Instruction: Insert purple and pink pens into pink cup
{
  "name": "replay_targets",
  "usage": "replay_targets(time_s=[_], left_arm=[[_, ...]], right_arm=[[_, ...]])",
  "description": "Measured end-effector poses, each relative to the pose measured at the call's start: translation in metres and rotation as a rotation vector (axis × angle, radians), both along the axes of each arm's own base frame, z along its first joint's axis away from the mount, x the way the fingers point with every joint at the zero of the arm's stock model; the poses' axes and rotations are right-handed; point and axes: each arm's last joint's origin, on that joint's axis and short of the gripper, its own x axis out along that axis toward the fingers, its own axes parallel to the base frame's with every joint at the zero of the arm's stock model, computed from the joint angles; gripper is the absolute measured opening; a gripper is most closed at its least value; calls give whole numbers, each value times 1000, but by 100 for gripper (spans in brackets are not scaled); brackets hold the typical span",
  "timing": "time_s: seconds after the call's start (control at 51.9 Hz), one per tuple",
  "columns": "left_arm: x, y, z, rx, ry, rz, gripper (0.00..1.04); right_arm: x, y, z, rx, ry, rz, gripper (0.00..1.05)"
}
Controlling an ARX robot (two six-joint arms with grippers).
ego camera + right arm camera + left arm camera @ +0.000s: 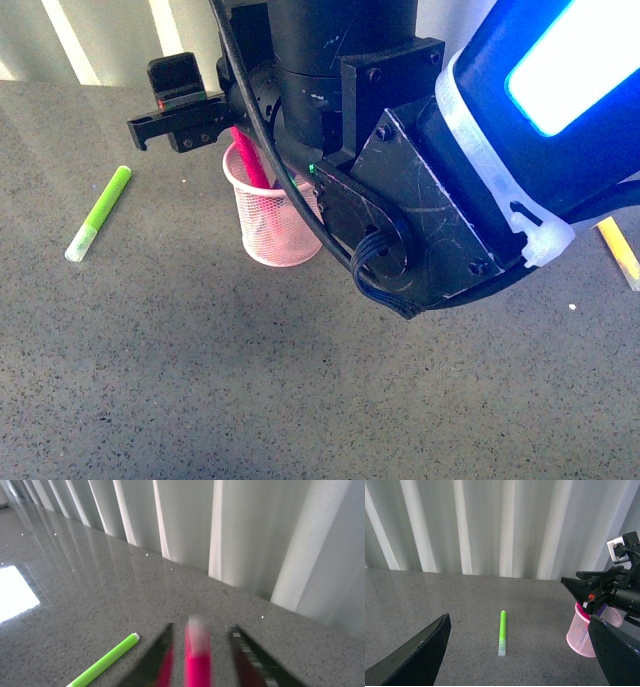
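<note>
The lime green marker [99, 213] lay flat on the grey desk [200, 380] at about nine o'clock from the pink cup [272, 222] in the front view, well apart from it and out of the working lane, probably because it has no part in the task. The left gripper [515, 651] hung over that side of the desk with its two dark fingers spread wide and nothing between them (the green marker showed on the desk through the gap), so it looked parked clear of the other arm.

The cup stood upright near the middle of the desk, with the magenta pen [250, 157] leaning in it, lower end inside the mesh and upper part rising toward eleven o'clock above the rim. The right gripper [165, 128] hovered just above the rim; in its own blurred wrist view the pen stood between the fingers with a gap on each side, so I judged it open and the pen released into the cup. A dark purple shape under that gripper in the left wrist view may be the purple pen, but I could not tell whether it sat in the cup.

Open desk lay around the cup at six and nine o'clock; the curtain closed off twelve o'clock. A yellow marker [620, 252] lay at three o'clock, near the frame edge.
</note>
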Motion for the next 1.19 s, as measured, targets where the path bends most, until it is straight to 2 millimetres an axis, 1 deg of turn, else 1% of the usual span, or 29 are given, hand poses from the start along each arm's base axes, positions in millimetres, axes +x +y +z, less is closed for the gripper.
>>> replay_targets(time_s=[0.077,0.096,0.135,0.154,0.212,0.289,0.366,0.405,0.424,0.462,0.482,0.539,0.559,0.636,0.674,0.751,0.809,0.867,0.925,1.002,1.118,1.137,1.195], left_arm=[[0,0,0,0,0,0,98],[0,0,0,0,0,0,98],[0,0,0,0,0,0,98],[0,0,0,0,0,0,98],[0,0,0,0,0,0,98],[0,0,0,0,0,0,98],[0,0,0,0,0,0,98],[0,0,0,0,0,0,98],[0,0,0,0,0,0,98],[0,0,0,0,0,0,98],[0,0,0,0,0,0,98],[0,0,0,0,0,0,98],[0,0,0,0,0,0,98],[0,0,0,0,0,0,98],[0,0,0,0,0,0,98],[0,0,0,0,0,0,98],[0,0,0,0,-1,-1,98],[0,0,0,0,0,0,98],[0,0,0,0,0,0,98],[0,0,0,0,-1,2,98],[0,0,0,0,-1,0,98],[0,0,0,0,-1,0,98],[0,0,0,0,-1,0,98]], right_arm=[[-1,-1,-1,-1,5,-5,74],[-1,-1,-1,-2,5,-6,76],[-3,-3,1,-4,6,-17,85],[-4,-5,3,-4,5,-26,90],[-6,-12,12,-5,2,-60,99],[-8,-26,32,4,-15,-120,97],[-10,-42,50,14,-27,-179,98],[-12,-55,61,17,-31,-230,98],[-13,-58,64,16,-30,-240,98],[-16,-73,74,28,-32,-307,98],[-17,-77,77,30,-32,-319,98],[-27,-102,89,31,-13,-411,98],[-29,-106,90,30,-8,-429,98],[-51,-141,99,16,39,-569,98],[-63,-153,102,11,59,-617,98],[-73,-162,110,36,50,-649,98],[-74,-163,114,52,42,-643,98],[-75,-161,113,55,45,-638,98],[-78,-165,110,39,-14,-634,89],[-93,-177,104,5,-70,-614,75],[-117,-204,97,-21,-83,-645,53],[-119,-206,96,-22,-82,-649,51],[-129,-216,92,-27,-81,-659,41]])
